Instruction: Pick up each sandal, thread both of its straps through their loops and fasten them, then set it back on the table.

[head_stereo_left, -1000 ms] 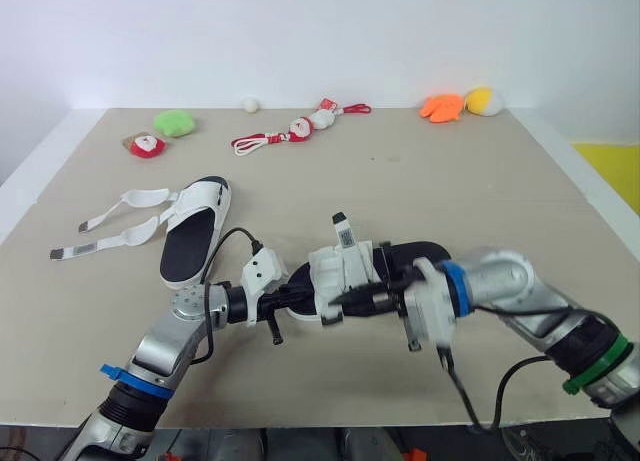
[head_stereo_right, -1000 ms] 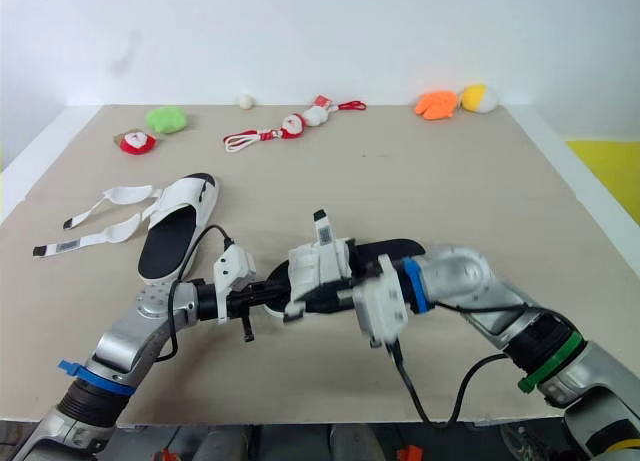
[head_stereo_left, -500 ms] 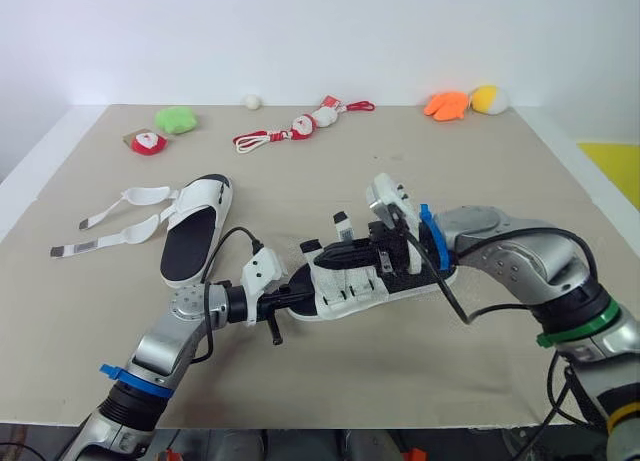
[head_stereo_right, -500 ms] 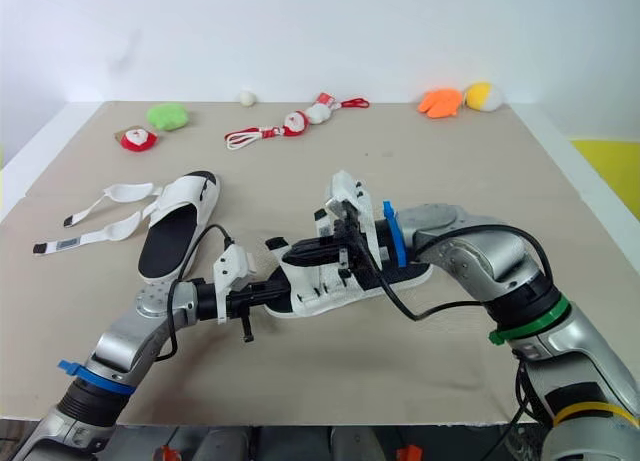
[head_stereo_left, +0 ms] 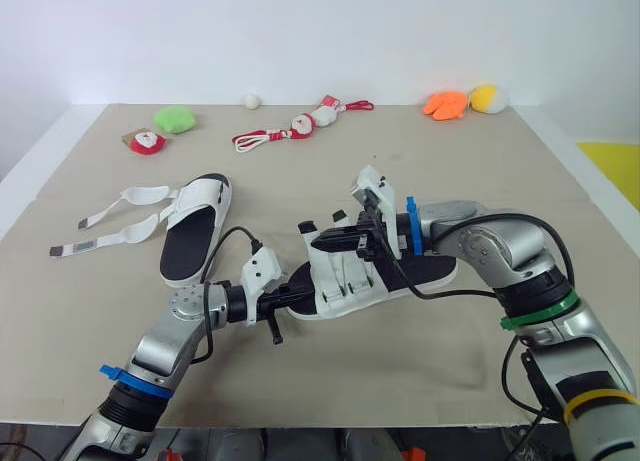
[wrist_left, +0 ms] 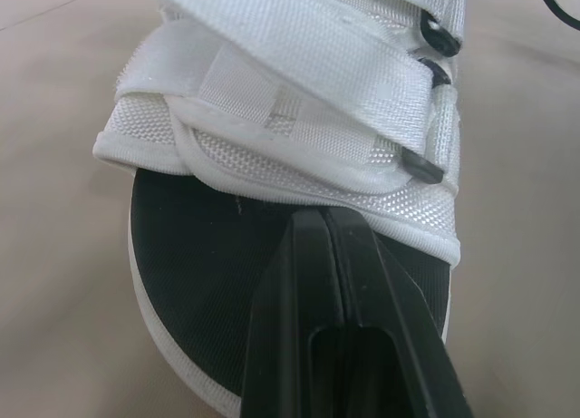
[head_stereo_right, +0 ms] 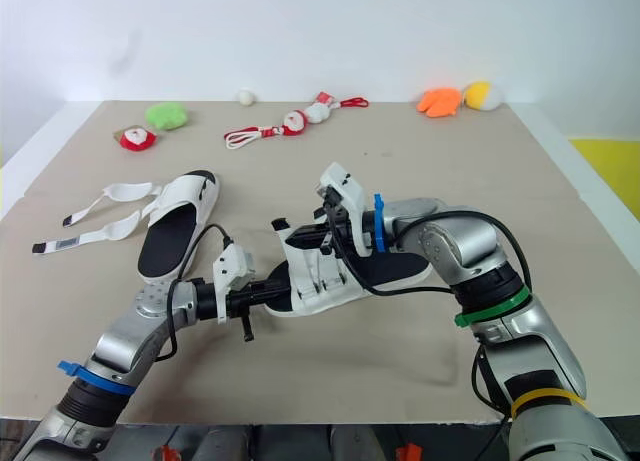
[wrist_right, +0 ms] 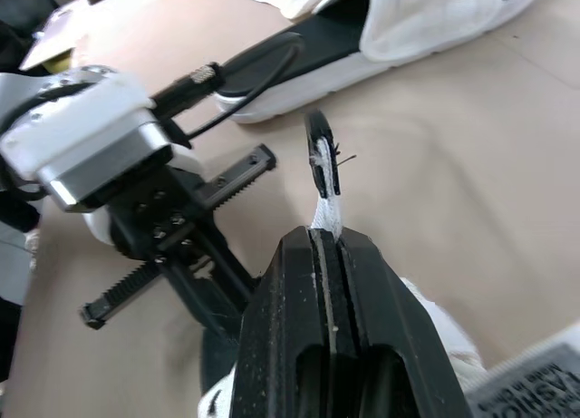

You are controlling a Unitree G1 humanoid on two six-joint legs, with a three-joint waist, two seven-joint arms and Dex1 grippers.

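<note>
The sandal (head_stereo_left: 350,281) lies just toward 6 o'clock of the surface's (head_stereo_left: 500,161) centre. The left jaws rest shut and empty on top of the sole at its 8 o'clock end, and the right jaws pinch a strap (wrist_right: 324,200) tip. It is probably light. The stiff sole suits gripping, and the floppy webbing is best pinched near its end.

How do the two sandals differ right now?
The left sandal lies untouched on the table; the middle sandal has the left gripper at its footbed and the right gripper shut on a strap. The left sandal's straps trail flat on the table; the middle sandal's cross its upper. Both are white with black footbeds.
</note>
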